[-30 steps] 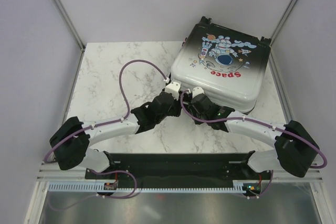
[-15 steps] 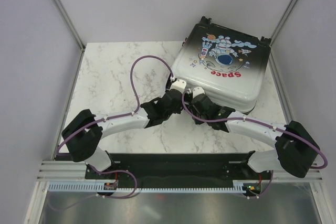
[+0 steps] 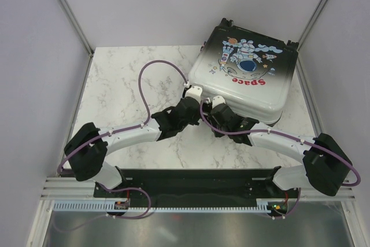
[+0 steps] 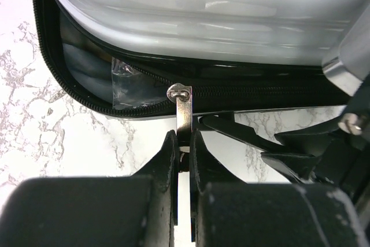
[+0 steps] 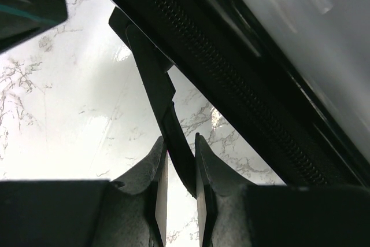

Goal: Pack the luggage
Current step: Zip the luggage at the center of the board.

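The tabletop (image 3: 127, 79) is white marble with grey veins, shut in by plain pale walls (image 3: 173, 4) and slanted metal frame posts (image 3: 66, 10) at the far corners.

The luggage (image 3: 243, 85) lies flat with its print up, just beyond both pincers and running off to their far right. Its far right corner comes close to the right post.

The left pincer (image 4: 183, 137) is clamped on the metal zipper pull (image 4: 183, 111), which sticks straight out of the luggage's near edge toward it. To the left of that pull the zipper (image 4: 260, 92) gapes over a scrap of clear plastic; to the right the teeth are joined.

The right pincer (image 5: 180, 143), just beside the left one, is clamped on a flat black strip (image 5: 153, 79) that sticks out at a slant from the same edge.

To the left of the left pincer, bare marble runs out to the wall. On the right, the shell fills most of the space.
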`<state>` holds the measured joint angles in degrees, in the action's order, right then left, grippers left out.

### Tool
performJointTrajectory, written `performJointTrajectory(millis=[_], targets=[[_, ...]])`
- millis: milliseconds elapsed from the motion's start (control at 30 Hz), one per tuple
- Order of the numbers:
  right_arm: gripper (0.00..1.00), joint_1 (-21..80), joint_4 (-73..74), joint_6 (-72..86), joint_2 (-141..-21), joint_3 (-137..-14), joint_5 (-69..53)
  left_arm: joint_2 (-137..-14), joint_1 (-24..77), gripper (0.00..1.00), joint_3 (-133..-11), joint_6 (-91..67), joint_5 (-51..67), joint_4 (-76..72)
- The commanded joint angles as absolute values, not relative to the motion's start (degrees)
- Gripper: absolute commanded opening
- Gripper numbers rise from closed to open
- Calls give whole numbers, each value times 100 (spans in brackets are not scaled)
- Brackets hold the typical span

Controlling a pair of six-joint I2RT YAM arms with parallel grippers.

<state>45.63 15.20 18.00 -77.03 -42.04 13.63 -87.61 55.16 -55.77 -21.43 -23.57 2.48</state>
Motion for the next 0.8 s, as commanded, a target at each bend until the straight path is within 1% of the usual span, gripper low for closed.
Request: performJointTrajectory(millis=[0,433,767], targets=[[0,4078,3437,3480,-8060,-3709,1652,-8210,5353,2,-5669,-2487,-2663,184],[0,4078,3507,3515,-8165,-3744,1749,-7761,4465,2,-5282,-2751,-2663,290],[0,4087,3568,3568,-8191,-3753,1846,-7620,3745,2,-5089,-2584,-2479,202]])
